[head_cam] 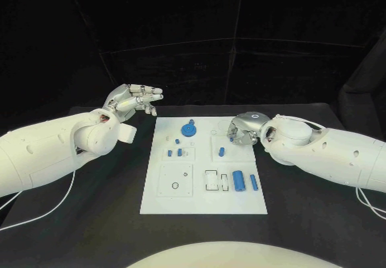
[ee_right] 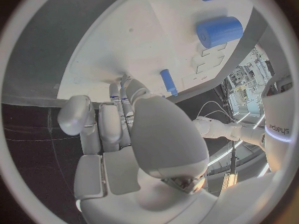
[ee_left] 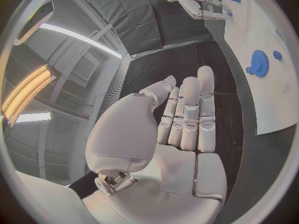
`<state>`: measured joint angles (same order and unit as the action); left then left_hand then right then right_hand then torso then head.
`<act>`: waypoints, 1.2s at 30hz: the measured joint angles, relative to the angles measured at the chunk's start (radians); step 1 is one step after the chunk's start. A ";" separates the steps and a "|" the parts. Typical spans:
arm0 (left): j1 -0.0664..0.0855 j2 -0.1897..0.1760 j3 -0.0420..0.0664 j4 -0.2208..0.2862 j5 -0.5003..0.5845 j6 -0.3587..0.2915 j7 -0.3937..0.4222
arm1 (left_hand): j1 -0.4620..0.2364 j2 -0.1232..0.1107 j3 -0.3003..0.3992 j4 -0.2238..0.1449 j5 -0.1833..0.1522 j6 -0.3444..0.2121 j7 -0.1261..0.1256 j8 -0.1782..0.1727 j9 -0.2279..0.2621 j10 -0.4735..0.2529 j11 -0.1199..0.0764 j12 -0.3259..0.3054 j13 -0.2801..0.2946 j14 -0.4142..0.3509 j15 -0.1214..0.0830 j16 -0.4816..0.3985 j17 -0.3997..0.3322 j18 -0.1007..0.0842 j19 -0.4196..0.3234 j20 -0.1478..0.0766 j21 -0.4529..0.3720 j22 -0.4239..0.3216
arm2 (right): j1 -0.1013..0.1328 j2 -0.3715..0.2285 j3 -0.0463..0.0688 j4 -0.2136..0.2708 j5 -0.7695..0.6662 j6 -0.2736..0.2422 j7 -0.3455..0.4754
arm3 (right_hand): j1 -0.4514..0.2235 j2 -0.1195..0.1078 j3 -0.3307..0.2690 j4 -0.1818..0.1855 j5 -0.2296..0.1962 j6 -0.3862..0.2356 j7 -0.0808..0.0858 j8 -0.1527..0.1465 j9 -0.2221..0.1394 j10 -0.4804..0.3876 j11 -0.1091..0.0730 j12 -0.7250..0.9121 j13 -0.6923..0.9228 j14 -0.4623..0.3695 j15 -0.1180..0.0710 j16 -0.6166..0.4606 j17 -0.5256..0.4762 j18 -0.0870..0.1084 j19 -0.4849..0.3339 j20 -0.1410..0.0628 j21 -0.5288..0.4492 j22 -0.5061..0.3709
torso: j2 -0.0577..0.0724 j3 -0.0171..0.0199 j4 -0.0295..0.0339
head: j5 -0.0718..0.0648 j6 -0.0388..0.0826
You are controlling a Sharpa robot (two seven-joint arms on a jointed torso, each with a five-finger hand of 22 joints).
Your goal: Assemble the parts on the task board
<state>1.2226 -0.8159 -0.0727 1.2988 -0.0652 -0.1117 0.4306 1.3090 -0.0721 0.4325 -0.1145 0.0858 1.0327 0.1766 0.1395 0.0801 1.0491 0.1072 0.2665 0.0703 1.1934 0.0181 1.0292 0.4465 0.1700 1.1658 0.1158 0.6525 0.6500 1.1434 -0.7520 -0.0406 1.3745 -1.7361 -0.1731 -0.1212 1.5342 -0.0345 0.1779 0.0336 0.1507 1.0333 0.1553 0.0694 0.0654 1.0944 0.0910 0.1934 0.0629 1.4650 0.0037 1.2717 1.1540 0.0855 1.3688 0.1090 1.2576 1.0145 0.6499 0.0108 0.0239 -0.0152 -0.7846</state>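
1. While the white board point(head_cam: 201, 201) lies flat in the middle of the black bench point(head_cam: 105, 223), the left robot hand point(head_cam: 133, 100) is raised off the board's far left corner, over the bench.
2. The left robot hand holds nothing; its fingers point(ee_left: 187, 114) are stretched out side by side and the palm is free.
3. The right robot hand point(head_cam: 244, 128) is low over the far right part of the board, with the fingers pointing down to the surface.
4. Whether the right robot hand holds a part, one cannot tell; its fingertips are hidden behind the thumb point(ee_right: 165, 144).
5. A blue gear point(head_cam: 189, 129) sits on the far middle of the board.
6. Some small blue pieces point(head_cam: 174, 152) lie in the middle left of the board.
7. A blue cylinder point(head_cam: 239, 179) and a thinner blue pin point(head_cam: 253, 182) lie side by side near the right edge.
8. Another small blue peg point(head_cam: 221, 151) is just beside the right robot hand.
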 measured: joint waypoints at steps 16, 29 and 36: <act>0.000 -0.002 0.000 0.002 0.010 -0.002 0.000 | 0.000 0.000 0.003 -0.003 0.000 0.000 0.000 0.000 0.000 0.000 0.000 0.000 -0.001 0.000 0.000 -0.003 -0.001 0.000 -0.003 0.003 -0.002 -0.001 | 0.006 0.011 0.005 -0.005 0.002 0.049 -0.002 | -0.063 -0.032 0.188 -0.021 -0.014 0.090 -0.017 0.008 0.003 0.090 -0.023 -0.012 0.001 0.000 -0.008 0.000 -0.001 0.000 0.020 -0.013 0.022 0.036 | 0.001 0.0003 -0.0012 | 0.001 -0.007; 0.000 -0.003 0.000 -0.005 0.012 -0.004 -0.001 | 0.000 0.000 0.007 -0.007 0.000 0.000 0.000 0.000 0.000 0.000 0.000 0.000 -0.002 -0.003 0.004 -0.004 -0.005 0.000 -0.003 0.003 -0.005 -0.002 | -0.003 -0.002 0.000 0.011 0.015 -0.012 -0.021 | -0.108 -0.044 0.296 -0.050 -0.040 0.111 -0.021 0.007 0.004 0.112 -0.027 -0.045 0.004 0.000 -0.015 0.004 -0.005 0.000 0.027 -0.020 0.027 0.046 | 0.000 0.0001 -0.0012 | 0.000 -0.007; 0.000 -0.003 0.000 -0.010 0.012 -0.003 -0.004 | 0.000 0.000 0.007 -0.007 0.000 -0.004 0.004 0.000 -0.001 0.000 0.000 0.000 -0.002 -0.003 0.004 -0.004 -0.007 0.000 -0.003 0.003 -0.005 -0.002 | -0.003 -0.022 0.000 0.036 0.039 -0.083 -0.023 | -0.122 -0.049 0.320 -0.059 -0.040 0.112 -0.021 0.002 0.003 0.115 -0.023 -0.052 0.003 0.000 -0.015 0.008 -0.006 0.000 0.027 -0.020 0.031 0.046 | 0.000 -0.0006 -0.0012 | 0.000 -0.004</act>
<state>1.2225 -0.8186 -0.0729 1.2892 -0.0528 -0.1147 0.4265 1.3090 -0.0721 0.4392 -0.1213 0.0857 1.0289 0.1803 0.1395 0.0789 1.0490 0.1073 0.2664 0.0686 1.1900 0.0217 1.0253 0.4398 0.1696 1.1630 0.1186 0.6471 0.6477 1.1406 -0.7737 -0.0405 1.4100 -1.6970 -0.2557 -0.1438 1.4125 -0.0839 0.4974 -0.0255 0.1103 1.1453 0.1346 0.0715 0.0686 1.2098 0.0678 0.1414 0.0661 1.4651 -0.0111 1.2800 1.1477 0.0852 1.3959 0.0892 1.2888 1.0607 0.6494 0.0103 0.0227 -0.0148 -0.7889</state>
